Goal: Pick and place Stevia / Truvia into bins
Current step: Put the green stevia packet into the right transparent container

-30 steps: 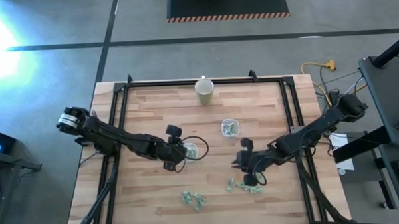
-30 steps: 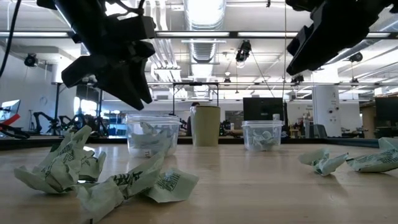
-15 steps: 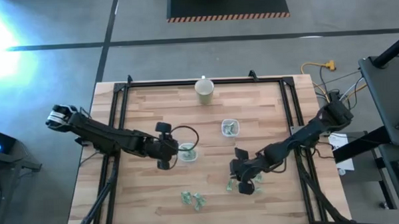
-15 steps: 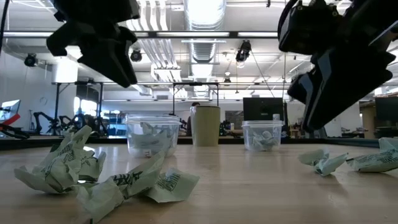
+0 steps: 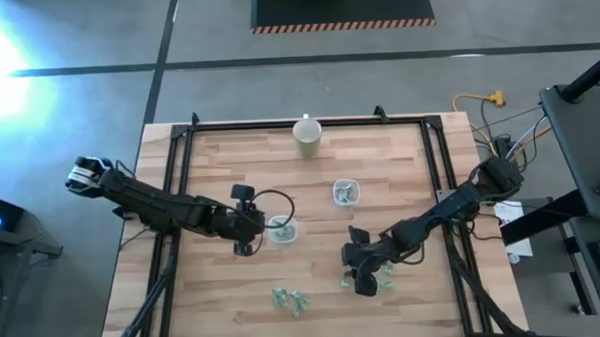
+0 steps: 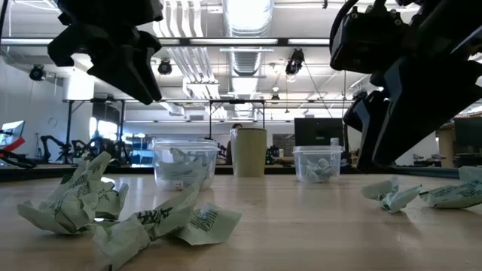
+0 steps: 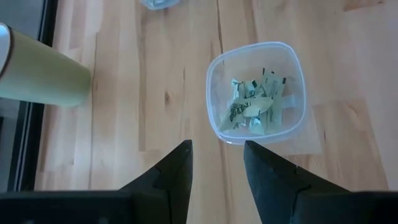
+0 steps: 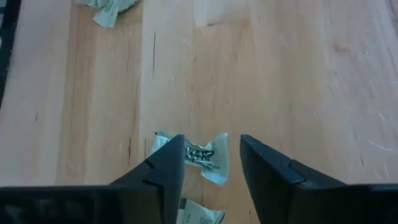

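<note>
Crumpled pale green and white Stevia packets lie flat on the wood: a pile (image 5: 290, 299) near the table's near edge and a few (image 5: 384, 273) under my right arm. One clear bin (image 5: 282, 229) at mid table holds several packets (image 7: 255, 107). The second bin (image 5: 346, 192) stands farther back and also holds some. My left gripper (image 7: 217, 146) is open, raised, just left of the first bin. My right gripper (image 8: 211, 140) is open and hovers over one packet (image 8: 202, 155), a finger on either side of it, with another packet (image 8: 196, 214) close by.
A cream round cup (image 5: 307, 135) stands near the far edge, beyond both bins. Black rails (image 5: 184, 153) run along the table's left, right and far sides. The near-left pile (image 6: 113, 211) and the right packets (image 6: 392, 194) lie well apart, with bare wood between them.
My left gripper has drawn back slightly toward the table's left edge and risen a little. My right gripper has moved toward the near edge and a little left, coming down over the packets there.
</note>
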Robot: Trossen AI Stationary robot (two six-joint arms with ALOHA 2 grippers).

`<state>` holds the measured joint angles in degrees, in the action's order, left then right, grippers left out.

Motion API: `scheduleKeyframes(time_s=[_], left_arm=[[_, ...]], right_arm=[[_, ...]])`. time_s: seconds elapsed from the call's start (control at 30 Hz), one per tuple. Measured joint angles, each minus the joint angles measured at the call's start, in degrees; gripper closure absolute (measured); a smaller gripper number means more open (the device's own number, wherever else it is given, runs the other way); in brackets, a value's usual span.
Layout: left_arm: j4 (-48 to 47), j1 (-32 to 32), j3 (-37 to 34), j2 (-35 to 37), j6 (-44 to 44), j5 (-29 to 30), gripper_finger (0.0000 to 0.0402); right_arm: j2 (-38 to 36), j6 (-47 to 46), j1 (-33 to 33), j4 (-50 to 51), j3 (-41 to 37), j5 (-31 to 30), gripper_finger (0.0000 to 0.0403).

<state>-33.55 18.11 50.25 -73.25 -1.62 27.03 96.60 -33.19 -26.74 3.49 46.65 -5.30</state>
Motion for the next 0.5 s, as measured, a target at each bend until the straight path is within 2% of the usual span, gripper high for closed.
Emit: scheduleKeyframes(time_s=[0.2, 0.5], left_arm=[[0.01, 0.0, -0.05, -0.09, 0.4, 0.0, 0.0273], [0.02, 0.0, -0.08, -0.11, 0.43, 0.02, 0.0273]], right_arm=[[0.19, -1.0, 0.0, -0.1, -0.02, -0.14, 0.0227], [3.95, -2.65, 0.0, -0.95, -0.11, 0.66, 0.0221]])
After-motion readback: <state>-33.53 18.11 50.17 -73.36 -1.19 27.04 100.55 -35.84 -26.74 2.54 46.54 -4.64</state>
